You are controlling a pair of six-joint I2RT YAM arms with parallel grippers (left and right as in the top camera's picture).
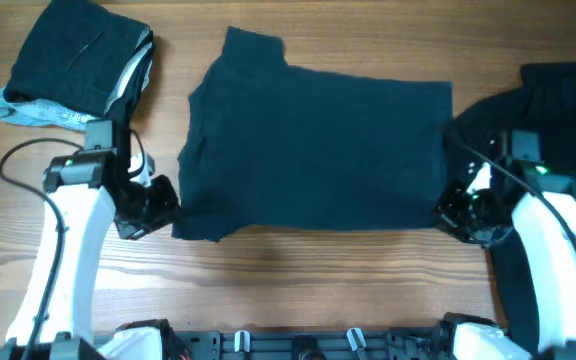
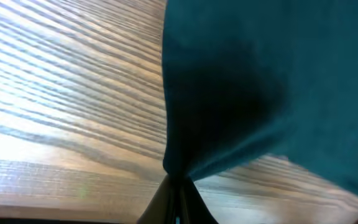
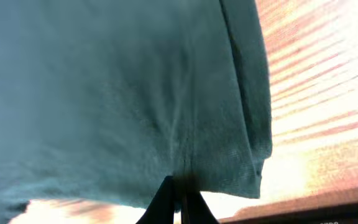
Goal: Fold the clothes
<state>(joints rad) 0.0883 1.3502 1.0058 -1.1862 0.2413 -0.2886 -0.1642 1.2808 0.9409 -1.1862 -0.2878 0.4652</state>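
Observation:
A dark navy T-shirt (image 1: 318,150) lies spread across the middle of the wooden table, partly folded. My left gripper (image 1: 160,205) is shut on its front left corner; the left wrist view shows the fabric (image 2: 260,81) pinched between the closed fingers (image 2: 178,186). My right gripper (image 1: 450,212) is shut on its front right corner; the right wrist view shows the cloth (image 3: 123,87) gathered into the closed fingers (image 3: 180,190). A folded stack of dark clothes (image 1: 78,55) on a pale grey-blue piece (image 1: 28,110) sits at the back left.
Another dark garment (image 1: 558,110) lies heaped at the right edge, running down under my right arm. Bare wooden table (image 1: 298,280) shows along the front. Cables hang by both arms.

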